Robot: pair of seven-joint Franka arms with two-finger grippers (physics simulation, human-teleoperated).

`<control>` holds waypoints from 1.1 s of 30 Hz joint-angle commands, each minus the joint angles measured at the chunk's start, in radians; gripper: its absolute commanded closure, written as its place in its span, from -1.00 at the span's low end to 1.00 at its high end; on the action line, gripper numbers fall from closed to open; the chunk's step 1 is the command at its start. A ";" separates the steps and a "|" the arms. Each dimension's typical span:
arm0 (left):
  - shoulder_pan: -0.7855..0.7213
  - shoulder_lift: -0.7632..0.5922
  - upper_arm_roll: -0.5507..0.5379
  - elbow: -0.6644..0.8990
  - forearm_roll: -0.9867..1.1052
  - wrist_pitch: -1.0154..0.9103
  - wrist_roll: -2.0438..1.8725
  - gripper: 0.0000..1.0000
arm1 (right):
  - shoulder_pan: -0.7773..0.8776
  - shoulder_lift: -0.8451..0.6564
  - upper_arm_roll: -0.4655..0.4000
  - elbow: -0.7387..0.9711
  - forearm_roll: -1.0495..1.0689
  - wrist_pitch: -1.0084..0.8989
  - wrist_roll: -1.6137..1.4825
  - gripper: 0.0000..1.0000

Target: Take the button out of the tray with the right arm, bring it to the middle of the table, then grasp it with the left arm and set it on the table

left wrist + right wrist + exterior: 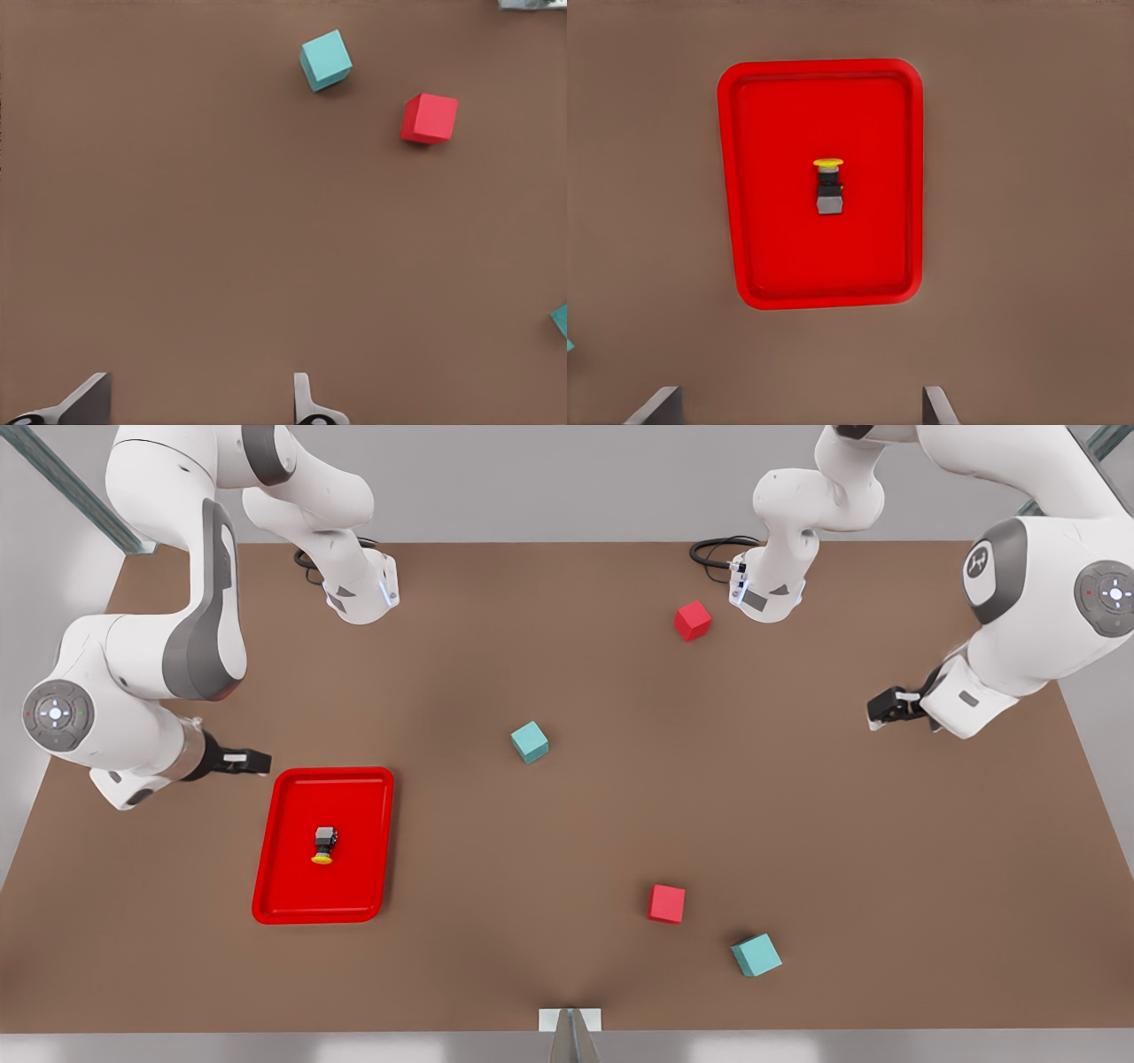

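Brown table [567,824], button [324,844] lying mid red tray [283,903], untouched; right gripper [246,760] spread wide above the tray's far edge, left gripper [886,710] parted, waiting well apart; first step pending: descend, straddle, pinch.

The button [324,844] lies in the tray [275,899] on the front view's left; both tools hover apart.

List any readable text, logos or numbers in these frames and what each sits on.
No readable words or numbers anywhere.
Round emblem on the arm at the front view's right: a logo mark, too small to read.
Button, tray, cubes and table: no markings.
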 commanded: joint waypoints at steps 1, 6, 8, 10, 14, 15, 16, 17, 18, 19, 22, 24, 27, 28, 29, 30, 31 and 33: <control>0.001 0.000 0.000 0.000 0.005 0.050 -0.009 -1.00 | -0.001 -0.001 0.000 0.001 0.009 0.025 0.019 -1.00; -0.006 0.061 0.002 0.007 0.004 0.052 -0.004 -1.00 | 0.016 0.039 0.003 -0.004 0.042 0.012 0.029 -1.00; -0.008 0.091 0.002 0.008 0.004 0.069 -0.006 -1.00 | 0.007 0.132 0.003 -0.011 0.039 0.025 0.033 -1.00; -0.009 0.095 0.002 0.008 0.001 0.075 -0.006 -1.00 | 0.009 0.217 0.003 -0.039 0.038 0.110 0.019 -1.00; -0.025 0.103 0.002 0.008 0.002 0.087 -0.006 -1.00 | 0.016 0.223 0.004 -0.365 0.039 0.606 -0.026 -1.00; -0.025 0.109 0.002 0.008 0.002 0.089 -0.006 -1.00 | 0.018 0.226 0.004 -0.389 0.035 0.673 -0.026 -1.00; -0.025 0.111 0.002 0.008 0.001 0.089 -0.006 -1.00 | 0.018 0.249 0.004 -0.379 0.032 0.687 -0.026 -1.00; -0.025 0.111 0.002 0.008 0.001 0.089 -0.006 -1.00 | 0.018 0.274 0.004 -0.379 0.032 0.736 -0.026 -1.00; -0.025 0.111 0.002 0.007 0.001 0.089 -0.004 -1.00 | 0.013 0.306 0.004 -0.350 0.032 0.743 -0.027 -1.00; -0.025 0.111 0.002 0.007 0.001 0.089 -0.004 -1.00 | 0.013 0.311 0.004 -0.344 0.030 0.753 -0.030 -1.00; -0.025 0.111 0.002 0.007 -0.001 0.089 -0.004 -1.00 | 0.007 0.317 0.004 -0.382 0.015 0.919 -0.062 -1.00; -0.025 0.111 0.002 0.008 -0.001 0.089 -0.004 -1.00 | 0.006 0.317 0.004 -0.385 0.013 0.948 -0.084 -1.00; -0.026 0.111 0.002 0.007 0.001 0.089 -0.004 -1.00 | -0.001 0.331 0.003 -0.401 0.013 0.959 -0.083 -1.00; -0.026 0.111 0.002 0.007 0.001 0.089 -0.004 -1.00 | -0.002 0.331 0.003 -0.413 0.013 0.959 -0.078 -1.00; -0.026 0.115 0.002 0.007 0.001 0.089 -0.004 -1.00 | -0.002 0.331 0.003 -0.415 0.013 0.959 -0.073 -1.00; -0.026 0.117 0.002 0.007 0.001 0.089 -0.004 -1.00 | -0.002 0.332 0.004 -0.415 0.013 0.959 -0.073 -1.00; -0.026 0.117 0.002 0.007 0.001 0.089 -0.006 -1.00 | -0.002 0.332 0.003 -0.421 0.015 0.959 -0.072 -1.00; -0.026 0.123 0.000 0.007 0.001 0.090 -0.006 -1.00 | -0.002 0.332 0.004 -0.422 0.013 0.957 -0.075 -1.00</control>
